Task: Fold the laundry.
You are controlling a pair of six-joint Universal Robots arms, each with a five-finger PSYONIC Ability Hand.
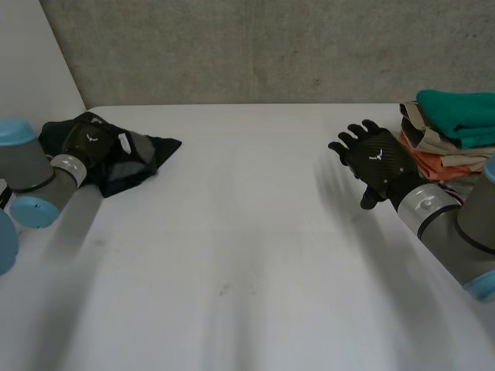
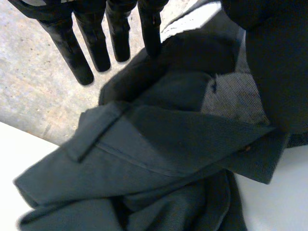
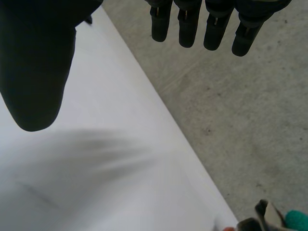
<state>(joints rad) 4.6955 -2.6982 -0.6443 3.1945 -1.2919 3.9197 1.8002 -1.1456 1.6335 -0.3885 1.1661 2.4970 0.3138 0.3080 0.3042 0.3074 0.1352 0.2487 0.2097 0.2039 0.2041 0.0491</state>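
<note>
Dark crumpled garment (image 1: 147, 158) at far left of white tabletop (image 1: 247, 255). Left hand (image 1: 87, 144) over it, fingers (image 2: 77, 53) straight, slightly spread, pinching nothing. Right hand (image 1: 377, 161) above tabletop at right, its fingers (image 3: 188, 26) straight, spread, holding nothing. Folded stack (image 1: 452, 127) just right of it, far right edge.

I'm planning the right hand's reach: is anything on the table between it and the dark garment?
Nothing visible does. The white table between the right hand and the dark garment is bare. The folded stack sits on that hand's other side, and the left hand rests on the garment.
</note>
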